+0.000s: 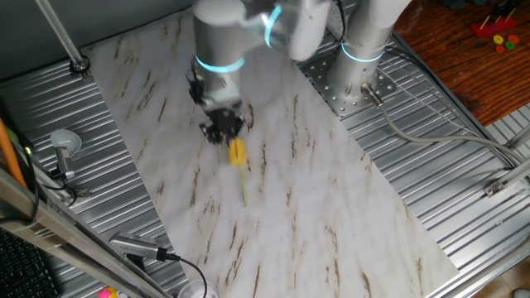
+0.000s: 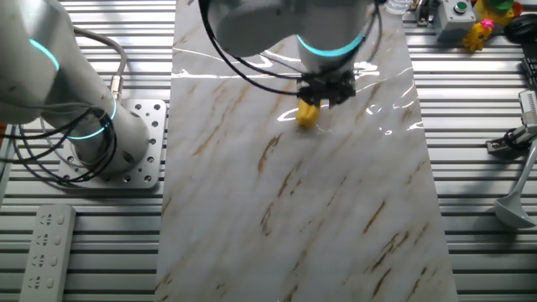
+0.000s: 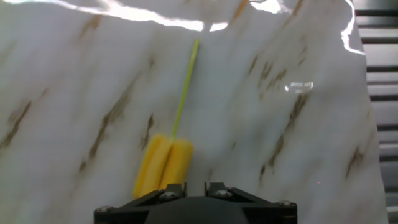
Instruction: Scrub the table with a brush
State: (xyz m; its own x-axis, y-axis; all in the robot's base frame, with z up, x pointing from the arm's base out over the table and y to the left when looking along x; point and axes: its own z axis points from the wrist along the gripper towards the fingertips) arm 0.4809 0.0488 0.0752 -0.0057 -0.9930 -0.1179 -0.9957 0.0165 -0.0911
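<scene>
The brush (image 1: pixel 237 153) lies flat on the white marble-patterned table (image 1: pixel 315 190), its stubby yellow head toward my gripper and its thin yellow-green handle pointing away. My gripper (image 1: pixel 224 130) hangs just over the head end. In the hand view the brush head (image 3: pixel 164 165) sits just ahead of and left of my gripper (image 3: pixel 196 188). The jaws stand close together with only a narrow gap, and nothing shows between them. In the other fixed view the brush head (image 2: pixel 308 114) lies just below and left of the gripper (image 2: pixel 327 91); the handle is hidden there.
Ribbed grey metal panels (image 1: pixel 472 207) flank the table on both sides. The arm's base (image 2: pixel 101 143) stands on a bolted plate at the table's side. A power strip and small tools (image 2: pixel 520 134) lie on the panels. Cables (image 1: pixel 431 136) run beside the base.
</scene>
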